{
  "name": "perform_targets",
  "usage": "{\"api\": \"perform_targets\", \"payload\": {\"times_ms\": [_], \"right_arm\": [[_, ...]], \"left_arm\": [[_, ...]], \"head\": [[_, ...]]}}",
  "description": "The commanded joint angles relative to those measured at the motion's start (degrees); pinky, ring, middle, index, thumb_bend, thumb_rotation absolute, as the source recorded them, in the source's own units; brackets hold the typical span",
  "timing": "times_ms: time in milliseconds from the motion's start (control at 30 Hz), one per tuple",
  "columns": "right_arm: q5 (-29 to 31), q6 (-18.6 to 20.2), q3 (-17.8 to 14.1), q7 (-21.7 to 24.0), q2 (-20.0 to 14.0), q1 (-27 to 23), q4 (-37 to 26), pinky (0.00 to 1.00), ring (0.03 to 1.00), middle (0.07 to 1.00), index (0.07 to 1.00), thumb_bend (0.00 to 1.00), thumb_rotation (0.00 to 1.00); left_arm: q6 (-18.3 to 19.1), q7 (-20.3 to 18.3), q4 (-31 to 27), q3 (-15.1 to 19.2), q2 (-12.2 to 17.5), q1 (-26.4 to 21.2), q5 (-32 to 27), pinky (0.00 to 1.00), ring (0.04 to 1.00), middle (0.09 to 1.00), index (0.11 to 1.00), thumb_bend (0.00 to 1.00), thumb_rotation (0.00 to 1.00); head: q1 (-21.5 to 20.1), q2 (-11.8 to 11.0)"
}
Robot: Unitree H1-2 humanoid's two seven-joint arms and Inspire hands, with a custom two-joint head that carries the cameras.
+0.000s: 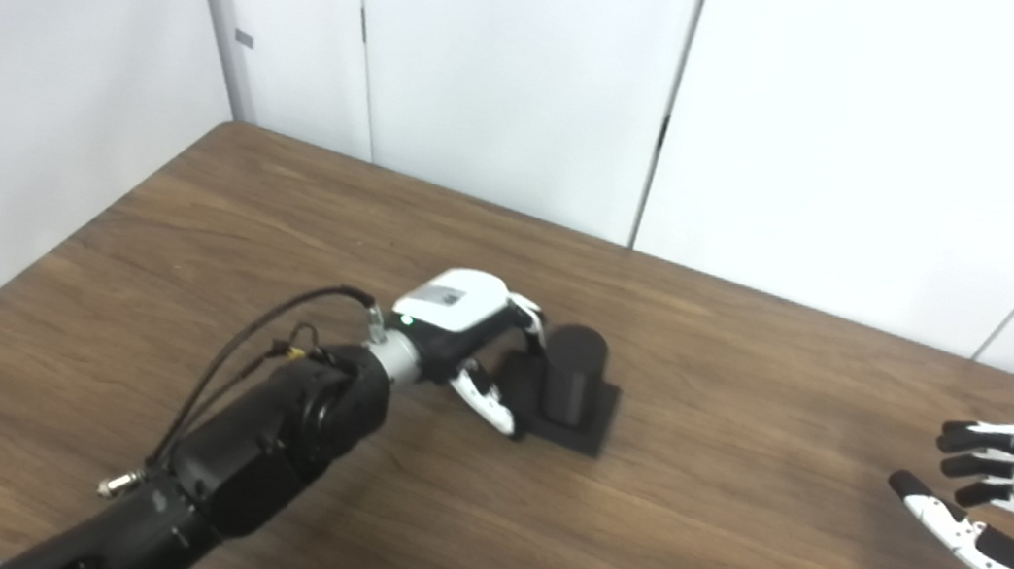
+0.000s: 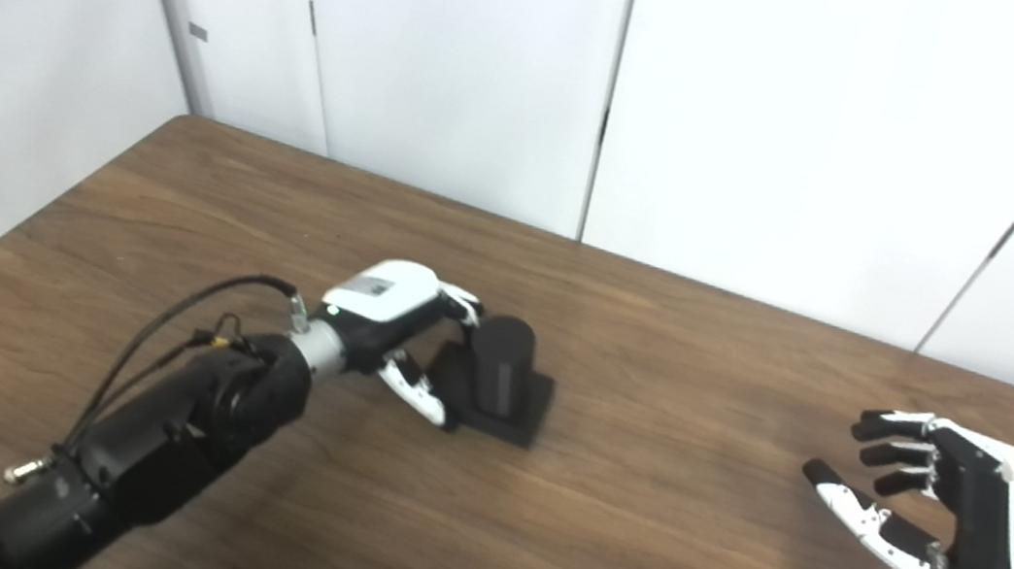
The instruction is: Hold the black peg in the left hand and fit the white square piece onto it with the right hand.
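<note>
So left hand (image 1: 470, 343) is cupped beside the peg (image 1: 572, 371) mid-table, fingers and thumb closed on the piece, holding it. Right hand (image 2: 948, 509) waits spread and empty near the right edge. White piece not visible.

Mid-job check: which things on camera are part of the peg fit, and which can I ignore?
Part of the job:
black peg on its square base, on the table
left hand, fingers at the peg
right hand, open and holding nothing
No white square piece is in view.

Ignore:
wooden table
white wall panels
</note>
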Motion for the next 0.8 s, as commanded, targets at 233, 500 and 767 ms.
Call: {"api": "perform_targets", "payload": {"times_ms": [233, 500, 767], "right_arm": [[-0.4, -5.3, -0.1, -1.3, -0.8, -1.5, 0.2, 0.40, 0.527, 0.634, 0.491, 0.50, 0.11], [-0.8, -6.1, -0.1, -1.5, 0.0, -1.5, 0.7, 0.41, 0.532, 0.638, 0.492, 0.50, 0.11], [-0.4, -6.7, 0.2, -1.8, 0.8, -1.8, 1.5, 0.41, 0.533, 0.641, 0.493, 0.50, 0.11]], "left_arm": [[-7.3, -0.4, 0.5, -5.2, -3.9, 0.3, 1.7, 0.78, 0.870, 0.839, 0.489, 0.52, 0.07], [-8.4, -2.5, 0.3, -8.4, -4.6, 0.3, 3.4, 0.77, 0.863, 0.843, 0.488, 0.52, 0.07], [-10.0, -3.3, 1.2, -10.6, -3.3, 0.0, 3.8, 0.79, 0.870, 0.842, 0.489, 0.52, 0.07]], "head": [[-2.2, 1.0], [-5.4, 2.1], [-10.5, 2.8]]}}
